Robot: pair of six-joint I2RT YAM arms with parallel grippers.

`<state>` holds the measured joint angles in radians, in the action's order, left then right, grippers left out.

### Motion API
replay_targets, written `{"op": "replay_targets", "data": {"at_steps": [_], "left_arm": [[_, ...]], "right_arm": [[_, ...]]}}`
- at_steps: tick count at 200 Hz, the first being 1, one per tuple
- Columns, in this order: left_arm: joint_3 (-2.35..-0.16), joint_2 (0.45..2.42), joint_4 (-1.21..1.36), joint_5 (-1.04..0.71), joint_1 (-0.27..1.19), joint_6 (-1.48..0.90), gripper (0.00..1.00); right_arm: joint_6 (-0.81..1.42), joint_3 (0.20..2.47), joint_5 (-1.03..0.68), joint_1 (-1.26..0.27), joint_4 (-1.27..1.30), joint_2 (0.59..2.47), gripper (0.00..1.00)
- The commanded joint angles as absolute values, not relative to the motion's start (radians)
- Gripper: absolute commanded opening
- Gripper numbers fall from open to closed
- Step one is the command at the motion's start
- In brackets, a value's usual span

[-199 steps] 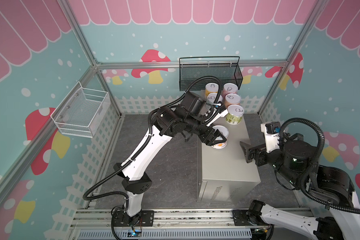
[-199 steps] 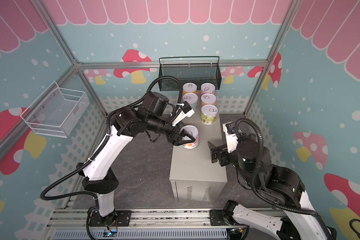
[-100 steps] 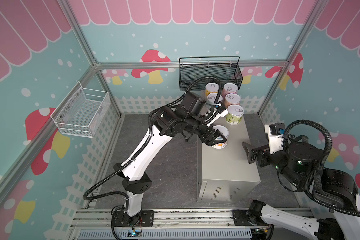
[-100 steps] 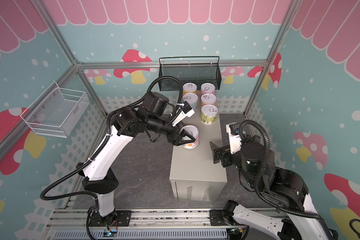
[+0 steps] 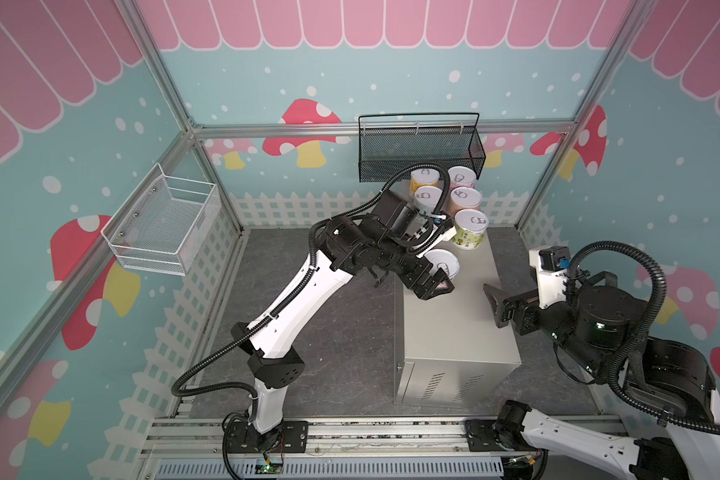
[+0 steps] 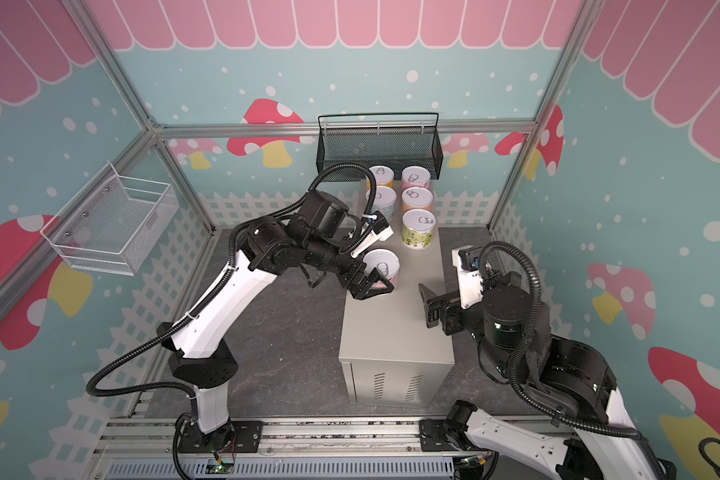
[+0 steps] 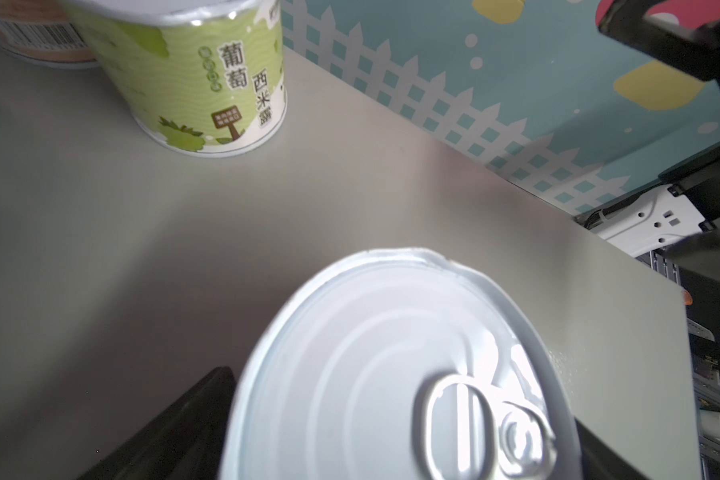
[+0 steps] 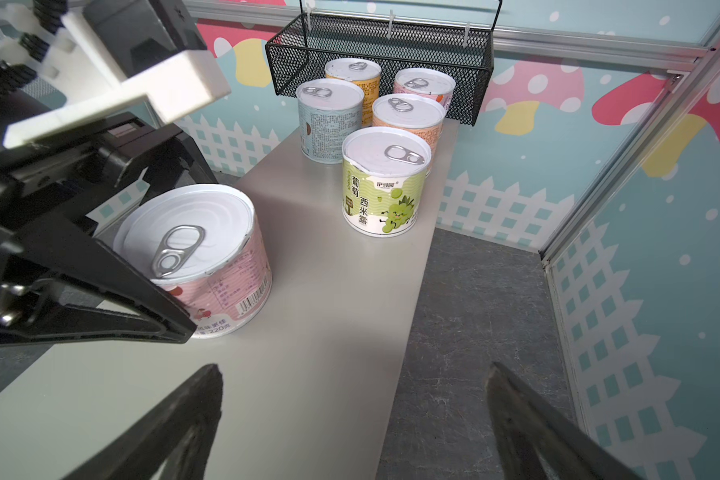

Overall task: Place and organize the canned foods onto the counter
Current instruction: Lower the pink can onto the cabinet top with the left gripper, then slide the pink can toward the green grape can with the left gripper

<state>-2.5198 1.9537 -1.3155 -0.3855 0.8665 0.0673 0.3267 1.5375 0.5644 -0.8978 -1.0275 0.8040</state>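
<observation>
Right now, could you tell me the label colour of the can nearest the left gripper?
Pink and white; the can shows best in the right wrist view.

1. Worktop (image 8: 308, 374): plain beige-grey.
2. Green can (image 8: 385, 183): pale green waves, cartoon grapes, dark lettering, silver-white lid.
3. Pink-white can (image 8: 217, 270), standing apart from the green can: pink wavy lines, black barcode, silver-white lid.
4. Between the green can and the mesh basket (image 8: 391, 37): orange can (image 8: 408, 120), light blue can (image 8: 329, 124), yellow can (image 8: 352, 70), pink can (image 8: 425, 83).
5. Mesh basket: black.
6. Walls (image 5: 391, 70): teal, white dots, red mushrooms.
</observation>
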Motion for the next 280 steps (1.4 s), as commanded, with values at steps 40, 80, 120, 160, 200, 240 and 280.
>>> {"op": "replay_targets", "data": {"at_steps": [40,80,120,160,200,240,280], "left_arm": [[-2.196,1.733,-1.084,-0.356,0.869,0.082,0.99],[-2.000,1.609,-0.945,-0.339,0.870,0.086,0.99],[-1.883,1.551,-0.849,-0.340,0.870,0.084,0.98],[-1.835,1.534,-0.777,-0.317,0.870,0.075,0.95],[-1.813,1.537,-0.724,-0.345,0.870,0.068,0.92],[-1.799,1.539,-0.684,-0.352,0.870,0.060,0.84],[-1.797,1.554,-0.664,-0.303,0.869,0.068,0.77]], "right_arm": [[0.332,1.507,0.567,-0.904,-1.004,0.781,1.00],[0.328,1.490,0.562,-0.903,-0.990,0.777,0.99],[0.327,1.480,0.556,-0.903,-0.977,0.773,0.99],[0.327,1.476,0.547,-0.903,-0.976,0.772,1.00],[0.293,1.455,0.490,-0.903,-0.975,0.786,1.00],[0.302,1.434,0.524,-0.904,-0.976,0.778,1.00],[0.334,1.392,0.577,-0.904,-0.974,0.741,1.00]]}}
